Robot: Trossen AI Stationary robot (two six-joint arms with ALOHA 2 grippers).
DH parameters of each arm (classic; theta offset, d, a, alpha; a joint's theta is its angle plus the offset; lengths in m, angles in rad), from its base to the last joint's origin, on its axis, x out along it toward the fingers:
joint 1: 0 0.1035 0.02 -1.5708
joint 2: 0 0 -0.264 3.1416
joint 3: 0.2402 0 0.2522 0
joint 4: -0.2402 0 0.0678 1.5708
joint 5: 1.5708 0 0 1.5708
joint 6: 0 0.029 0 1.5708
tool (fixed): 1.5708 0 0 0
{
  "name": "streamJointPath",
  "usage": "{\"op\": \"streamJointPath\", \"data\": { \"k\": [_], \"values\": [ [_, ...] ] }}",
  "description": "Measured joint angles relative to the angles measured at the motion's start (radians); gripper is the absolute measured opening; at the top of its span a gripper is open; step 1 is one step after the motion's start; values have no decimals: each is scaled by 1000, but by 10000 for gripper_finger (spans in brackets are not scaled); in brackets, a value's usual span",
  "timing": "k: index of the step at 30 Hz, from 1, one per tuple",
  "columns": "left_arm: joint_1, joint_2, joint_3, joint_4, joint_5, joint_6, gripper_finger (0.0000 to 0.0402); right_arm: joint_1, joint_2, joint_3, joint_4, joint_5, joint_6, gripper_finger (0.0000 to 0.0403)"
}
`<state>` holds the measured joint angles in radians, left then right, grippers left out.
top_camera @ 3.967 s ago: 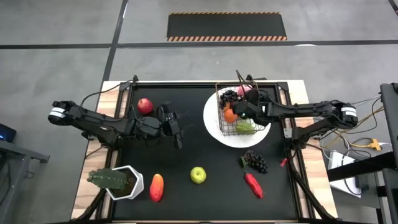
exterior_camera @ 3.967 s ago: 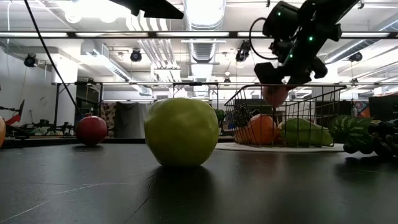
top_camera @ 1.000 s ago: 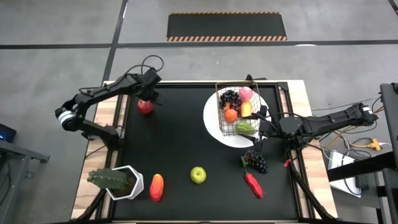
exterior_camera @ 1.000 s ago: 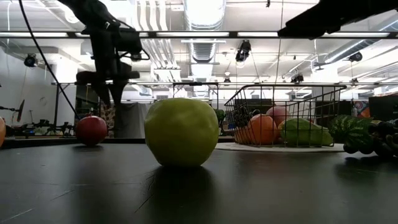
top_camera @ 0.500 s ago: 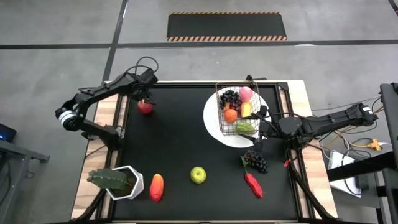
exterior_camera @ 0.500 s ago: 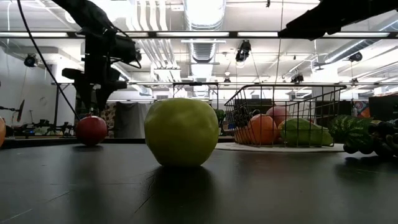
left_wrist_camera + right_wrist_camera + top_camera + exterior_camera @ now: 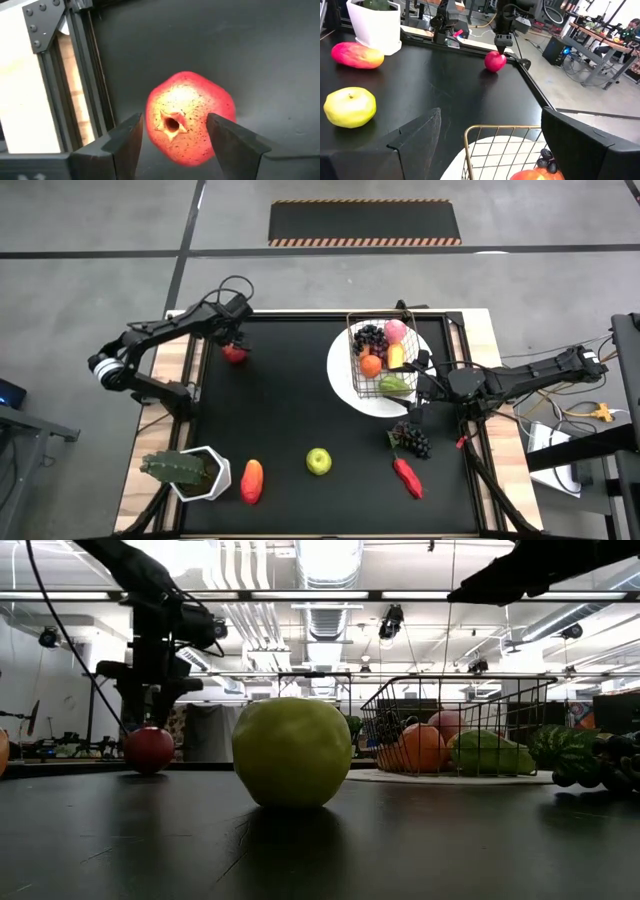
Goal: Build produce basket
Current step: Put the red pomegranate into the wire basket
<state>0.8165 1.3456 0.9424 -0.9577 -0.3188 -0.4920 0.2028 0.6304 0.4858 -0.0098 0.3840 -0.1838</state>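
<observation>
My left gripper (image 7: 174, 132) hangs directly over the red pomegranate (image 7: 190, 116), fingers (image 7: 126, 141) spread to either side of it not gripping. The pomegranate sits on the black table (image 7: 290, 410) just below me, near the table's far left corner. My right gripper (image 7: 418, 385) waits with its fingers wide apart, just beside the wire basket (image 7: 354, 376). The basket stands on a white plate (image 7: 340, 385) and holds several fruits.
</observation>
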Motion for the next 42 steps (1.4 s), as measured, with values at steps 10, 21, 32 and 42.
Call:
{"op": "streamJointPath", "data": {
  "k": [10, 21, 32, 42],
  "values": [
    [0, 0, -9, 9, 1, 1, 148, 0, 0, 0, -2, 0, 0, 327],
    [0, 1, -11, 3, 15, 3, 6, 0, 0, 0, -3, 1, 0, 327],
    [-61, -28, 6, -10, 66, 62, 0, 0, 0, 0, -14, 1, -3, 326],
    [-201, -114, 30, -4, 48, 117, 0, 0, 0, 0, -15, 9, -3, 327]
  ]
}}
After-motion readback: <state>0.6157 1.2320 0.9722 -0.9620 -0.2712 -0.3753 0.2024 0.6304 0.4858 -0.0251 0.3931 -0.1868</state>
